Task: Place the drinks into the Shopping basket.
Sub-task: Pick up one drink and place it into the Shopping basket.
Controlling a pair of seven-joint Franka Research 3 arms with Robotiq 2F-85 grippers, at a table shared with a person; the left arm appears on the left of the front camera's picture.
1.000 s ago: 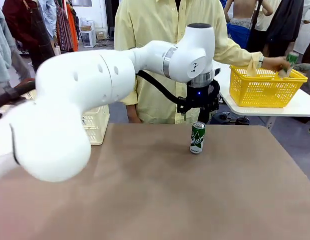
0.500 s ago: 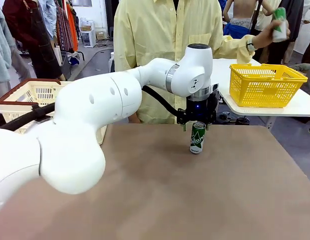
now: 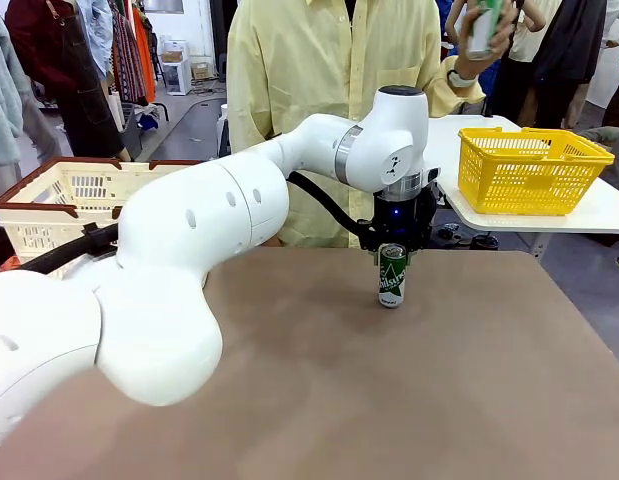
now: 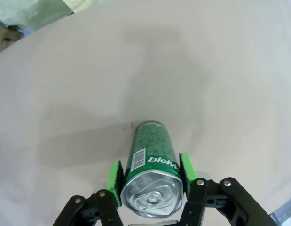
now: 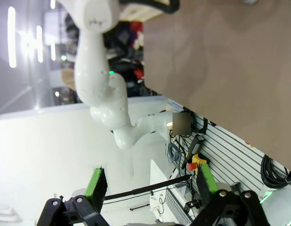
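Left gripper [image 4: 151, 170] clamped on the green can [image 4: 152, 148], pads [image 4: 115, 176] pinching it just under the silver top. Right gripper [image 5: 150, 186] spread wide, nothing in it. Can stands upright on the brown table [image 3: 409, 400], toward the far side, well apart from the Shopping basket [image 3: 49, 207] off left. Risk: the grip sits high on smooth metal, so the can may slip or swing on the lift, or clip the basket rim. Can is slim, tall, green, with white lettering and a barcode, no dents I can see.
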